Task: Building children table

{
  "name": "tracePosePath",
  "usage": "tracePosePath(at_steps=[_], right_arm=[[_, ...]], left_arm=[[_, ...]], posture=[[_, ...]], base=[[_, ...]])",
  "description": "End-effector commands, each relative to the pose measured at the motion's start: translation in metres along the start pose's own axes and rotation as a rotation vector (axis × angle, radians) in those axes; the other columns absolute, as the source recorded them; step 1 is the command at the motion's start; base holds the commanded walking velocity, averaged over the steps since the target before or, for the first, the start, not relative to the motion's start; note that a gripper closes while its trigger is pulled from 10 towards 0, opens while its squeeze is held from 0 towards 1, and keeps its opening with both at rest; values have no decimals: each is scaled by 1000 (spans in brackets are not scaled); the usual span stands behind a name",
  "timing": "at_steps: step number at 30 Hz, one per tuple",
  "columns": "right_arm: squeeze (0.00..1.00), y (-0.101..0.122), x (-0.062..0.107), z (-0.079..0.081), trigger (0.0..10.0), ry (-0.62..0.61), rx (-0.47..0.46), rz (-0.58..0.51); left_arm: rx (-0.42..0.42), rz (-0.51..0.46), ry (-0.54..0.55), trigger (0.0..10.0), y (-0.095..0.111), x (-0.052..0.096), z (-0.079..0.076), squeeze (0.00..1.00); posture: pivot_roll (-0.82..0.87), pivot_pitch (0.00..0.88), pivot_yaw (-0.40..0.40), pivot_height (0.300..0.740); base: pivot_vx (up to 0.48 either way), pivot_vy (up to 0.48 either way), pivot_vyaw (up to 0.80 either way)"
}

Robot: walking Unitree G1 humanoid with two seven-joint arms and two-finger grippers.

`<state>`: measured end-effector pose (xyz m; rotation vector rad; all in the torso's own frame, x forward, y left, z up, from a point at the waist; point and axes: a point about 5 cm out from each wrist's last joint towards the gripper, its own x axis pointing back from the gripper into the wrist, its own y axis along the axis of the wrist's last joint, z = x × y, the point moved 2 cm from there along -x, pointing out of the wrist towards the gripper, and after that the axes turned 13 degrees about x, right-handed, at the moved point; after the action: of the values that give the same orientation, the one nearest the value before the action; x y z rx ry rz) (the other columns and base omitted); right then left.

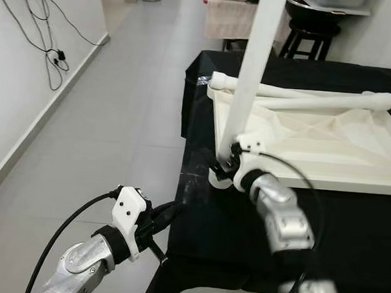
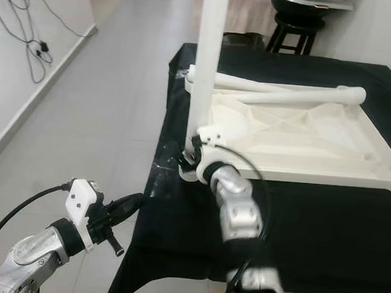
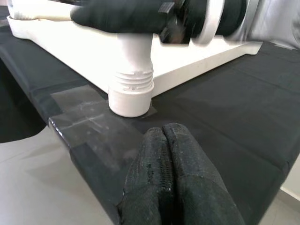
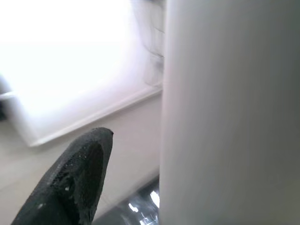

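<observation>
A black-draped table [image 1: 351, 224] carries the white children's tabletop [image 1: 330, 146], lying upside down with its ribbed underside up and its near left corner at the table's front left edge. From that corner socket [image 3: 130, 91] a white table leg [image 1: 254, 70] stands upright, leaning slightly, its threaded collar just above the socket rim. The right gripper [image 1: 233, 159] is at the base of this leg, right over the corner; one black finger [image 4: 70, 183] shows close beside the leg in the right wrist view, but I cannot tell whether the pair is actually pinching the leg. Two more white legs [image 1: 306, 97] lie flat across the far side of the tabletop, beyond the upright leg. The left gripper [image 1: 167, 215] hovers off the table's front left edge, near the corner socket and apart from it, its fingers [image 3: 171, 178] pressed together on nothing. A strip of clear tape [image 3: 89, 117] lies on the black cloth just beside the socket. Beyond the table stands a dark stool [image 1: 310, 37], and cables [image 1: 48, 52] hang on the white wall to the table's left.
</observation>
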<state>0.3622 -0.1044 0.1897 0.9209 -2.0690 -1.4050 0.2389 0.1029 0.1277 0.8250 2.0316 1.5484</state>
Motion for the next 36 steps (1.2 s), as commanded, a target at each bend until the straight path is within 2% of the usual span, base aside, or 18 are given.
tracePosePath(at_steps=[1,6,8,9,15,22,28,30,31,32,34,35,36], right_arm=[[0,-3,-4,10,10000,132,-8,-31],[0,-1,-10,-6,10000,201,-41,-33],[0,-1,-10,-8,10000,218,-53,-34],[0,-3,-11,-11,0,234,-59,-20],[0,-6,-10,-18,0,264,-69,-9],[0,-12,-5,-26,0,208,-73,-8],[0,-28,15,-30,0,114,-45,29],[0,-38,23,-29,0,-18,18,96],[0,-38,23,-29,0,-18,18,96],[0,-45,26,-29,0,-141,12,151],[0,-45,26,-29,0,-141,12,151],[0,-55,32,-27,0,-356,-6,255],[0,-58,36,-8,0,-472,-66,304]], left_arm=[[18,8,-5,10000,-2,0,-1,0],[16,5,0,10000,-2,0,-1,0],[15,4,2,10000,-2,0,-1,0],[13,4,2,10000,-2,0,-1,0],[11,4,2,10000,-2,0,-2,0],[12,2,2,10000,-1,0,-3,0],[16,5,-2,10000,-1,0,-1,0],[14,7,-1,10000,0,0,0,0],[14,7,-1,10000,0,0,0,0],[13,6,2,10000,0,1,1,0],[13,6,2,10000,0,1,1,0],[11,6,5,10000,1,2,2,0],[9,7,6,10000,2,3,3,0]], posture=[[37,92,-12,740],[51,96,-16,740],[51,96,-16,740],[54,99,-18,740],[56,104,-20,740],[54,105,-21,740],[46,103,-14,740],[41,107,-17,740],[41,107,-17,740],[36,113,-12,740],[36,113,-12,740],[31,123,-10,740],[33,125,-12,740]], base=[[0,0,0],[0,0,0],[0,0,0],[0,0,0],[0,0,0],[0,0,0],[0,0,0],[0,0,0],[0,0,0],[0,0,0],[0,0,0],[0,0,0],[0,0,0]])
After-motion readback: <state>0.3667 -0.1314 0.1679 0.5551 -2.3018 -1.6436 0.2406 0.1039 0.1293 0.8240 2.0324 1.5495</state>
